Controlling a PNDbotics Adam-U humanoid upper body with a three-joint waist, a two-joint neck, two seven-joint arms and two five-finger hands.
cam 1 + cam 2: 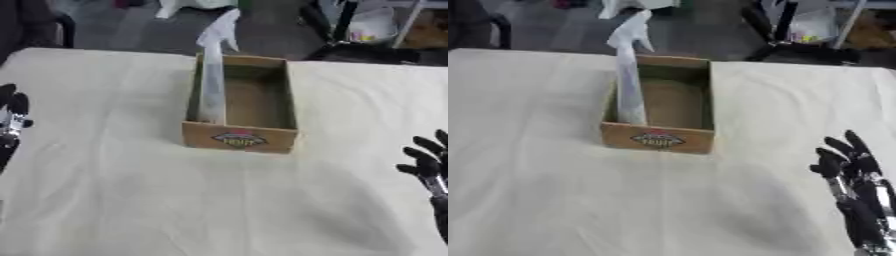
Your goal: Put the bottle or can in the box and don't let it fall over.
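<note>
Right hand (852,175): black with silver parts, at the lower right over the table, fingers spread and pointing up, holding nothing, well apart from the box.

Left hand (12,117): at the left edge in the left eye view only, partly cut off; fingers up and relaxed, holding nothing, well apart from the box.

Table (114,190): covered in a pale cream cloth with faint creases.

Cardboard box (241,139): open-topped, brown, near the table's middle towards the far side, long axis running away from the robot; near end wall bears a red and dark label.

Spray bottle (213,85): tall, slim, pale translucent, with a white trigger head (221,29); stands upright inside the box, at the near left corner against the left wall, its head rising well above the rim.
</note>
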